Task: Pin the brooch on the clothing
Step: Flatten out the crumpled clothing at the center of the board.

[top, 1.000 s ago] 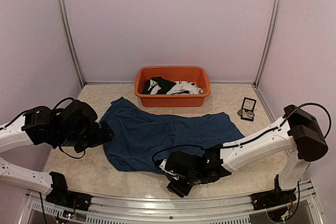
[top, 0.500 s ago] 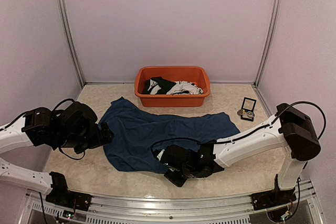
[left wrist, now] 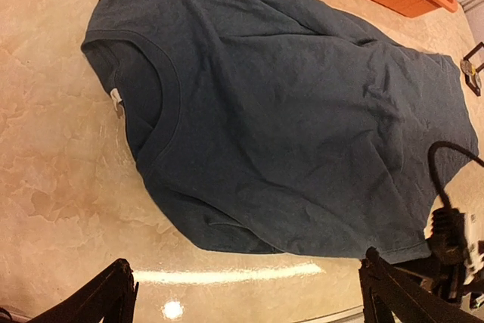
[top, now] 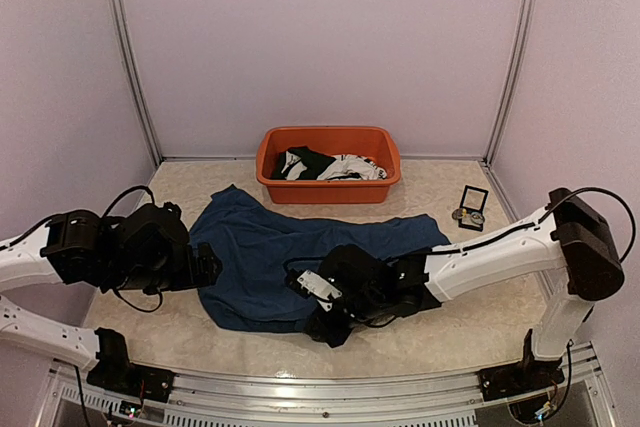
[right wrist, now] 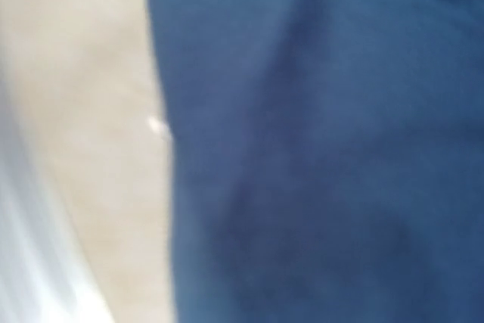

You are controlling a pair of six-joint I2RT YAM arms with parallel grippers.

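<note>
The shirt (top: 300, 252) is dark navy, soft and plain. It lies spread flat across the middle of the surface (top: 190, 332), with shallow wrinkles all over. Its ribbed neckband (left wrist: 170, 88) faces the left side, with a small white tag (left wrist: 116, 100) inside it, and the body runs out to a corner on the right. The far edge lies just in front of the orange tub (top: 328, 190), which holds black and white garments (top: 330, 166). A strip of bare marbled surface runs between the near edge and the front rail (top: 320, 402). More bare surface shows left of the neckband and right of the corner. There a small black case (top: 473, 199) stands near the fabric but apart from it.

The left jaws hover just beside the neckband, spread wide with nothing between them; their dark fingertips (left wrist: 113, 296) frame the bottom of the wrist view. The right arm (top: 490, 252) reaches across the front, with its jaws down at the shirt's near edge. Its wrist view is a blur of blue fabric and beige surface, so I cannot tell whether those jaws, now shut, grip anything.
</note>
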